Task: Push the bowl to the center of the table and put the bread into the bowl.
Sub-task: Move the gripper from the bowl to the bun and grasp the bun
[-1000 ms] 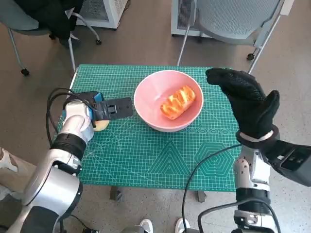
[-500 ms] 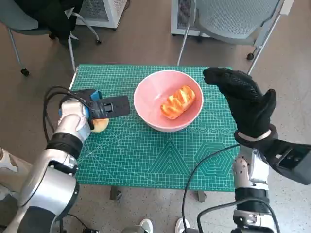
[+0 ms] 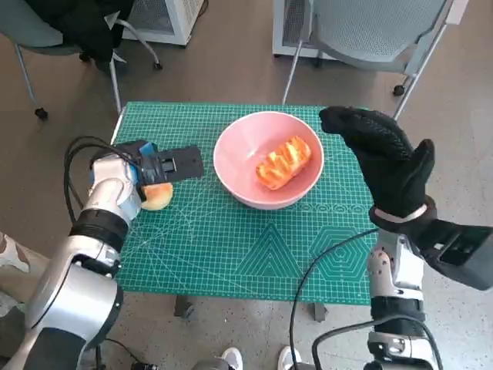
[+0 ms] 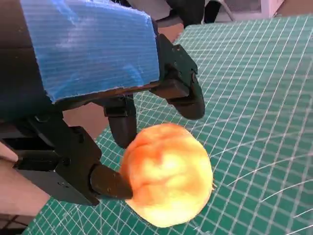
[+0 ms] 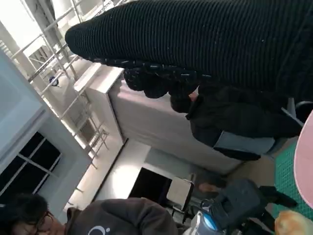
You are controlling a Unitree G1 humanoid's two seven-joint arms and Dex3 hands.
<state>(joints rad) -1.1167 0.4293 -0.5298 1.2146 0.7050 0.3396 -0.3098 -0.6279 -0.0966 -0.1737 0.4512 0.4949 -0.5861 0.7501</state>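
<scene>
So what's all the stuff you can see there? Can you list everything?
Bowl: one, pink, middle of the mat.
Bread: one, orange striped, inside the bowl.
Bun: one, pale orange, on the mat under the left hand.
Mat: one, green with white grid, covering the table.
Chairs: two, grey, beyond the table.
People: at least two, one in a dark hooded top, right wrist view.
Left hand: black, blue-taped, fingers beside the bun.
Right hand: black glove, raised beside the bowl, holding nothing.

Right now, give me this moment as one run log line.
bowl: near table center, holds bread | left hand: over second bread | right hand: raised, open
</scene>
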